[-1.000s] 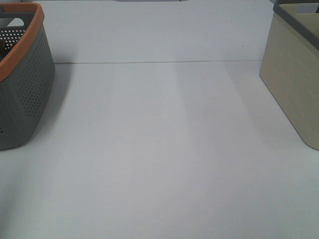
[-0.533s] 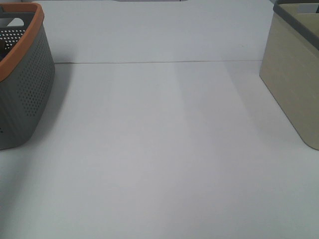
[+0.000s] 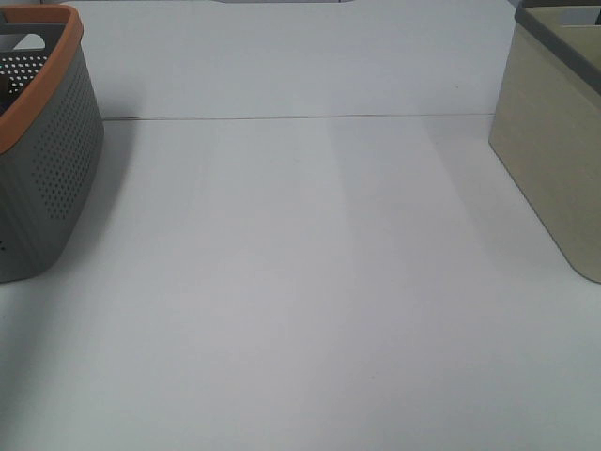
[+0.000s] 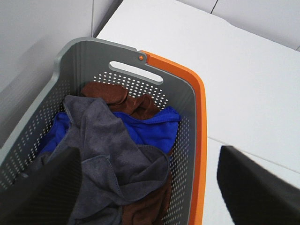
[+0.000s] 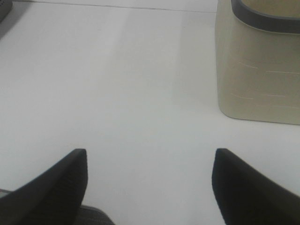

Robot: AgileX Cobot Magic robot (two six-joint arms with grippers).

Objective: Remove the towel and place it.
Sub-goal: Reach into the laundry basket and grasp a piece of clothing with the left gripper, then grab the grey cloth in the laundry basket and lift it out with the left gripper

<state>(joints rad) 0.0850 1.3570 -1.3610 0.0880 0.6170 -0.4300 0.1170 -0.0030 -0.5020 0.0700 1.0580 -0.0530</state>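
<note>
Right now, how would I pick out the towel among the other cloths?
Look into the grey perforated basket with the orange rim, at the left of the table. The towel is the dark grey cloth heaped on top; under it lie a bright blue cloth and a rust-brown cloth.

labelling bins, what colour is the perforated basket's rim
Orange rim, best seen in the left wrist view.

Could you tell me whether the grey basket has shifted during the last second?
No. The grey basket meets the table seam at the same spot.
</note>
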